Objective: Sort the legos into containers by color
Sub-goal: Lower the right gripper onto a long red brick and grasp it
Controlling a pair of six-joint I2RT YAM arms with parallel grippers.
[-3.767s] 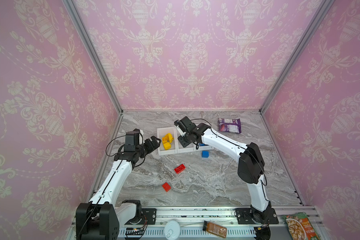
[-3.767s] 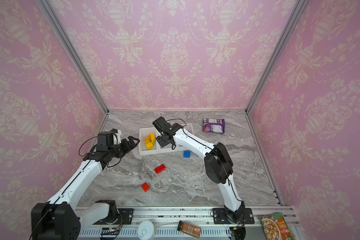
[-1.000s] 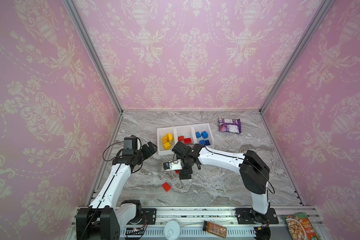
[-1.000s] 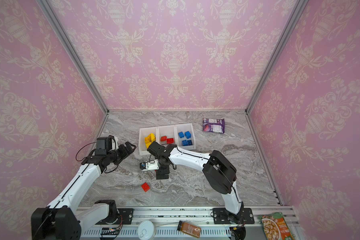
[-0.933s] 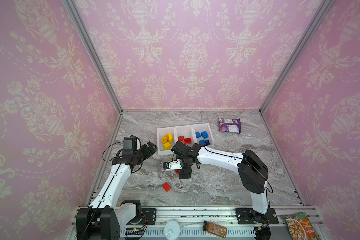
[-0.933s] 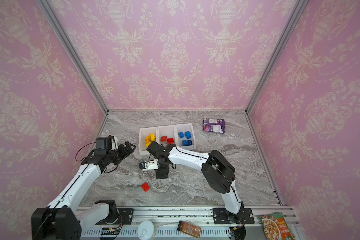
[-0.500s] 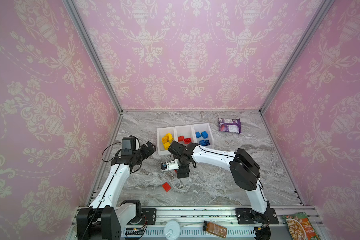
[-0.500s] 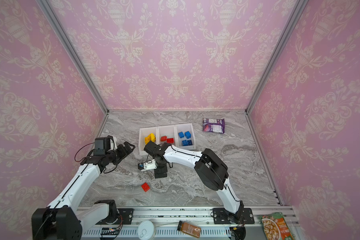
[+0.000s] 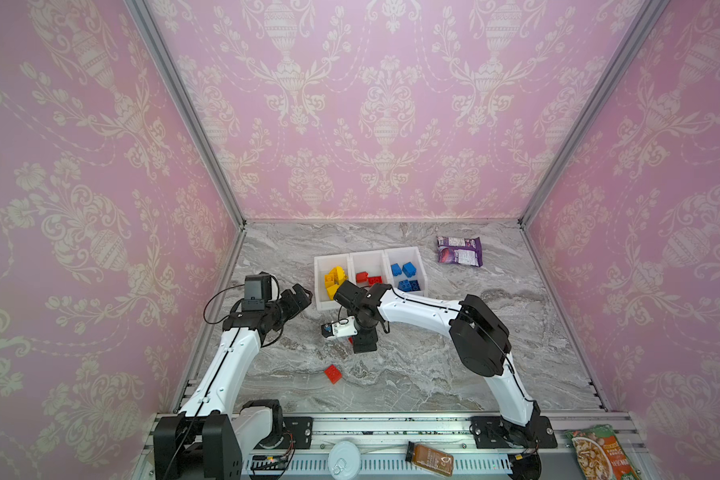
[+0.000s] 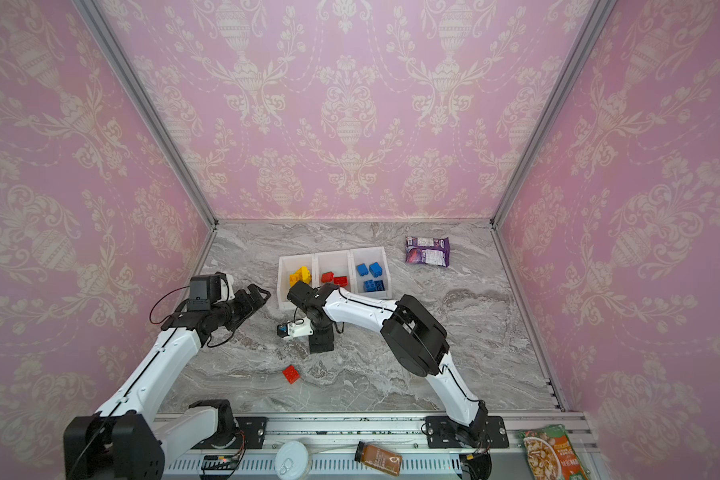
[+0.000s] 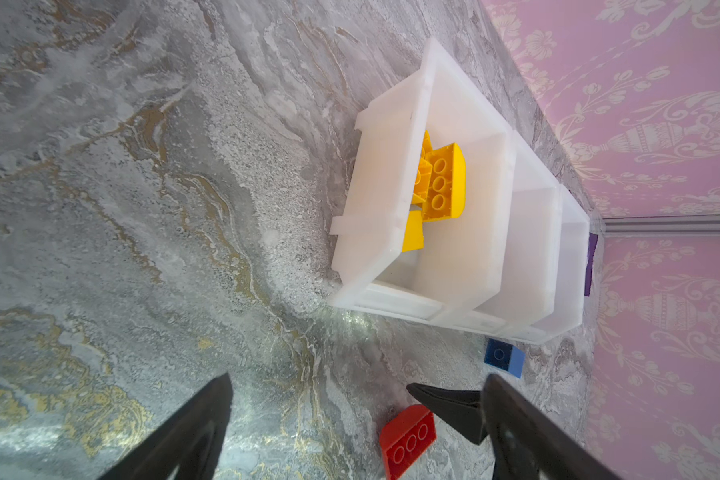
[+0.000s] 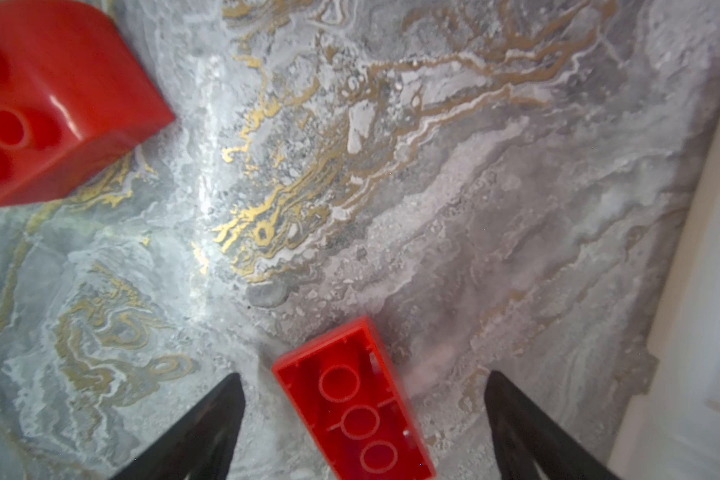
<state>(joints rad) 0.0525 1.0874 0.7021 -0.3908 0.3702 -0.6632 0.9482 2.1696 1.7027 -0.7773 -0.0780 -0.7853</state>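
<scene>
Three joined white containers [image 9: 371, 261] [image 10: 335, 259] [image 11: 454, 137] hold yellow legos [image 9: 335, 278], red legos [image 9: 368, 277] and blue legos [image 9: 406, 272]. My right gripper [image 9: 364, 343] [image 12: 362, 376] points down at the table in front of them. It is open, and its jaws straddle an upturned oblong red lego [image 12: 352, 407] [image 11: 408, 440] with gaps on both sides. A second red lego [image 9: 333, 373] [image 12: 38, 104] lies nearer the front. A blue lego [image 11: 504, 361] sits on the table by the containers, hidden under the right arm in both top views. My left gripper [image 9: 302, 293] [image 11: 357, 376] hovers open and empty to the left of the containers.
A purple snack packet [image 9: 459, 251] lies at the back right. The right arm [image 9: 416, 307] stretches low across the front of the containers. A can [image 9: 344, 457], a bottle [image 9: 431, 459] and a food packet [image 9: 599, 455] lie on the front rail. Pink walls close in three sides.
The right gripper came from over the containers down to the oblong red lego, then edged slightly left in the last second. The left arm barely moved.
</scene>
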